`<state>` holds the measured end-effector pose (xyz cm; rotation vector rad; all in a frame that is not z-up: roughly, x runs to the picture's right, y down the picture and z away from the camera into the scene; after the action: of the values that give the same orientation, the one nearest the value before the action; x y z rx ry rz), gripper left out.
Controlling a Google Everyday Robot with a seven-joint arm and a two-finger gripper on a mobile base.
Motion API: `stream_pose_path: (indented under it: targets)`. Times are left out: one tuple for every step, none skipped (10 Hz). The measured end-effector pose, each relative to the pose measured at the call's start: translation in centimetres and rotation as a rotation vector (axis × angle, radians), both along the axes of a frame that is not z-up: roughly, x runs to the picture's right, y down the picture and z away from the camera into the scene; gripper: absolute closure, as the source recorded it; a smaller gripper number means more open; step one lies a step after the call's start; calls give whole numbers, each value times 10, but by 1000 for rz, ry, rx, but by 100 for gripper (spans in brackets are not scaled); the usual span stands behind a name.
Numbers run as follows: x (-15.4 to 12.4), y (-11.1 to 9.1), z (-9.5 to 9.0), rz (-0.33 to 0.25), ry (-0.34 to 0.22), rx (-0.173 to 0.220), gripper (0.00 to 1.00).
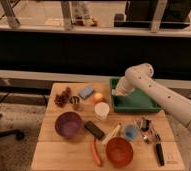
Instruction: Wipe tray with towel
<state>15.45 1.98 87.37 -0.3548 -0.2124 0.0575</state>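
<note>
A green tray (144, 105) sits at the back right of the wooden table (49, 150). My white arm reaches in from the right and bends down over the tray's left end. The gripper (120, 94) is above the tray at its left side, with a pale bit that may be the towel (118, 96) under it. I cannot make out the towel clearly.
On the table: a purple bowl (68, 123), orange bowl (120, 151), white cup (102, 110), carrot (96, 151), black box (94, 130), blue sponge (85, 92), orange fruit (98, 97), pine cones (62, 98), small blue cup (130, 132), banana (112, 133), cutlery (151, 136).
</note>
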Motion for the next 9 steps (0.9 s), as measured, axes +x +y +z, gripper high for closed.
stream_pose_path:
  targets:
    - [0,3,3,-6,8,-7,100]
    - [-1,7,7,-17,18,-18,100]
    - [-4,12,11,-33,24,-30,100]
    - [-9,17,14,-54,31,-39,100]
    - [-12,21,16,-65,35,-45,100]
    - [-12,25,18,-75,49,-50,100]
    - [-11,27,22,-82,71,-56,100]
    - [-11,28,27,-84,94,-62,100]
    - [-10,30,31,-83,114,-67,100]
